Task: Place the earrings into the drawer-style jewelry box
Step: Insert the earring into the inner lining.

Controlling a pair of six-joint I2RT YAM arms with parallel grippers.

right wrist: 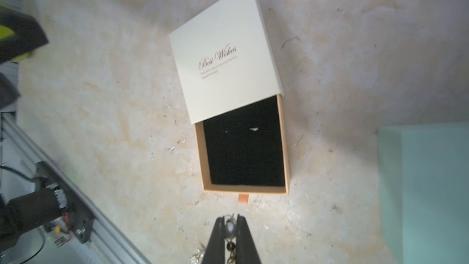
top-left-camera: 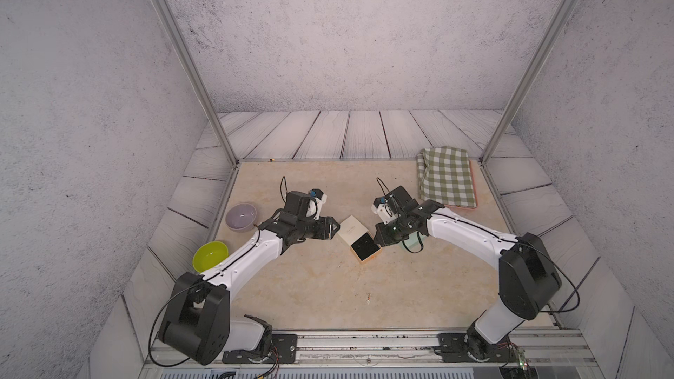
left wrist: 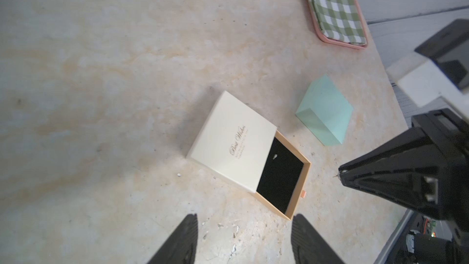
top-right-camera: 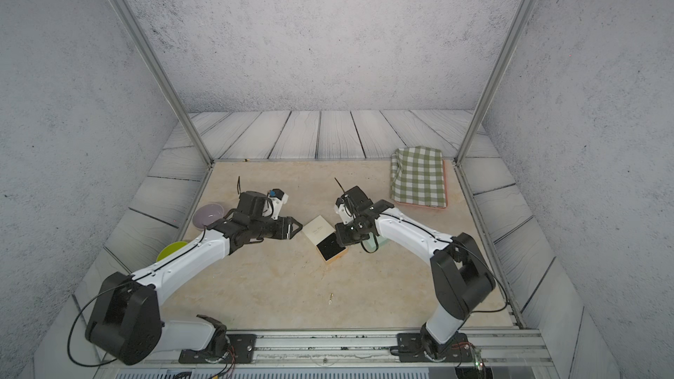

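- The drawer-style jewelry box [top-left-camera: 352, 229] lies mid-table between the two arms. Its cream sleeve [right wrist: 225, 54] carries gold script reading "Best Wishes". The smaller lines beneath it cannot be read.
- The script is legible in both wrist views. In both top views it shows only as a faint mark.
- The tan tray [right wrist: 253, 189] is slid out toward the near side, exposing its black lining. An orange pull tab [right wrist: 243, 198] projects from its outer edge.
- The right wrist view shows two small pale marks on the lining and the left wrist view shows one. What they are cannot be told.
- The right gripper [right wrist: 230, 217] is closed on the held earring [right wrist: 230, 227], with a pale bead and gold links pinched between its fingers. Only the right wrist view shows this. The gripper sits just beside the tray's pull-tab edge, outside the tray.
- The left gripper [left wrist: 245, 216] has its fingers spread with nothing between them. It sits just left of the box.
- The loose earring [top-left-camera: 369, 298] lies on the bare table [top-left-camera: 310, 286], on the near side and well apart from the box. It appears in both top views and at the bottom edge of the right wrist view.
- The mint-green box [left wrist: 324, 113] stands just right of the jewelry box. In both top views the right gripper largely hides it.
- A green checked cloth [top-left-camera: 446, 176] lies at the far right.
- A lilac bowl [top-left-camera: 240, 216] and a lime bowl [top-left-camera: 210, 256] sit at the left.
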